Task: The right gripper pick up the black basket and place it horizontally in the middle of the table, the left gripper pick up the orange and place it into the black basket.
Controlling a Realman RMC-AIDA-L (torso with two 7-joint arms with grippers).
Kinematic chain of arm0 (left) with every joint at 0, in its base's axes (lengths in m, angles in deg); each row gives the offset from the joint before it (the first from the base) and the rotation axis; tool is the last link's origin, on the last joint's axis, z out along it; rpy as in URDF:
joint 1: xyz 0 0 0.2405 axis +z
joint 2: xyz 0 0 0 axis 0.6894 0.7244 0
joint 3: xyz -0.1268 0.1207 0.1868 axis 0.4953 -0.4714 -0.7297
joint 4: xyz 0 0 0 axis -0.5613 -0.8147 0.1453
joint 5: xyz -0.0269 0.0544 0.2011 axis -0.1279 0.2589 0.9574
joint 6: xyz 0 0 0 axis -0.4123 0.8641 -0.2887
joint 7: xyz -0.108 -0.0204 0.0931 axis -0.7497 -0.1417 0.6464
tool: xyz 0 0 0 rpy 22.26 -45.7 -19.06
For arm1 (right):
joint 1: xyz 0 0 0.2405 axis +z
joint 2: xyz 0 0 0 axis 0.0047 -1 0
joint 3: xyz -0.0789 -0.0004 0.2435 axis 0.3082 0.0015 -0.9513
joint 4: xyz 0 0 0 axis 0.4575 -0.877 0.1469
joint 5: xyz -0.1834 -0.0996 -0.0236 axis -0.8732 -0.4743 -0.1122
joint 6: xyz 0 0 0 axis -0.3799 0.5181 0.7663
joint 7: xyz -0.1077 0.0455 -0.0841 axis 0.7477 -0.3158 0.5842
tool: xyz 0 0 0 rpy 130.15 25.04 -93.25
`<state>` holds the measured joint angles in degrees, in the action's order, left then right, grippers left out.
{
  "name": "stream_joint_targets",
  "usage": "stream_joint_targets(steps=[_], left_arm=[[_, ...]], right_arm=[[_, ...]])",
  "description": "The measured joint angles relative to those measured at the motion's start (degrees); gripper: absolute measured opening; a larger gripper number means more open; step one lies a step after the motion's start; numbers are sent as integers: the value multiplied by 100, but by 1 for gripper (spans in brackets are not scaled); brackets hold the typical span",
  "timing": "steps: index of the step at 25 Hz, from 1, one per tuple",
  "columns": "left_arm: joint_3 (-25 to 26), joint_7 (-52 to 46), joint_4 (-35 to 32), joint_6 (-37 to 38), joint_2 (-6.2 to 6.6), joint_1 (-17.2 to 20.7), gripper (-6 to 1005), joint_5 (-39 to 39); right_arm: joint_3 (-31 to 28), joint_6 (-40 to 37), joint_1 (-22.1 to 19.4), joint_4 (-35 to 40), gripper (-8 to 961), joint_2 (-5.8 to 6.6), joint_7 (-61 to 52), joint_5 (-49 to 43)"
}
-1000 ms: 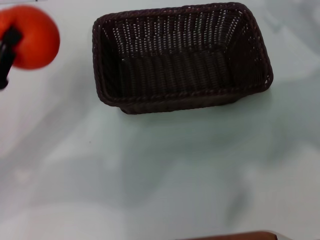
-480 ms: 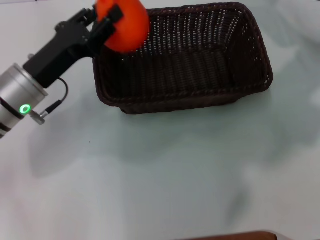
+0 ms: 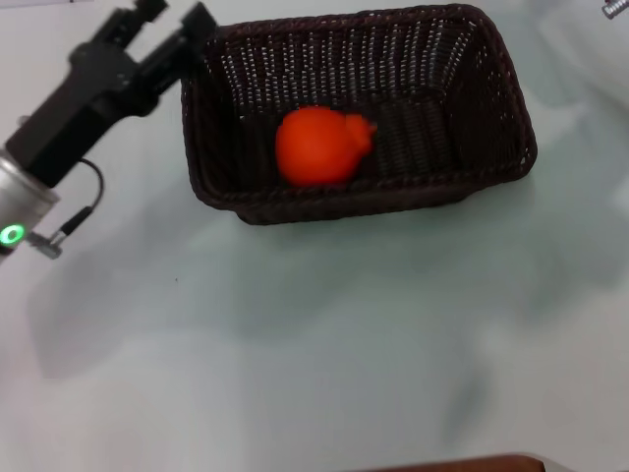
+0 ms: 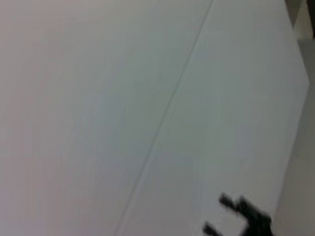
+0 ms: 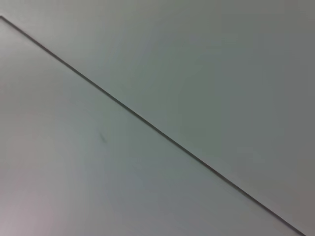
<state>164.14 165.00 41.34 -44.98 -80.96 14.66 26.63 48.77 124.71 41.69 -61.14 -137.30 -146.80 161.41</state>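
Note:
The black basket (image 3: pixel 359 202) lies lengthwise across the far middle of the white table (image 3: pixel 314 344). The orange (image 3: pixel 316 146) rests inside it, left of centre, tipped so its knob points right. My left gripper (image 3: pixel 174 17) is open and empty, just outside the basket's far left corner, with its fingers above the rim. Only a sliver of my right gripper (image 3: pixel 615 8) shows in the head view, at the top right edge. It also shows in the left wrist view (image 4: pixel 243 219) as a small blurred dark shape far off.
The left arm's silver cuff with the green light (image 3: pixel 12 234) and its thin cable (image 3: pixel 77 211) hang over the table's left side. A brown edge (image 3: pixel 462 464) shows at the near border. The right wrist view shows only a bare pale wall with a thin seam (image 5: pixel 147 125).
The left gripper carried the orange from the far left over the basket's left end and let go. The orange now lies inside the basket, and the open gripper has drawn back left.

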Motion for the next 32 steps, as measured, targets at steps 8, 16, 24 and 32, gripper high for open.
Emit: stream_joint_targets(steps=[8,16,24,32], left_arm=[[388,24,393,-913,14,976,869,-1307],[1292,432,461,-1375,34,1928,895,-2014],[1294,675,424,-1412,28,2370,881,-2557],[1291,677,388,-1417,20,2326,871,-2569]], right_arm=[[-78,365,-178,-20,776,-1,811,134],[-879,667,-464,-146,775,-13,3386,262],[-1242,674,-658,-646,775,-19,5279,1395],[-1414,623,-634,-695,775,-19,5313,1460]])
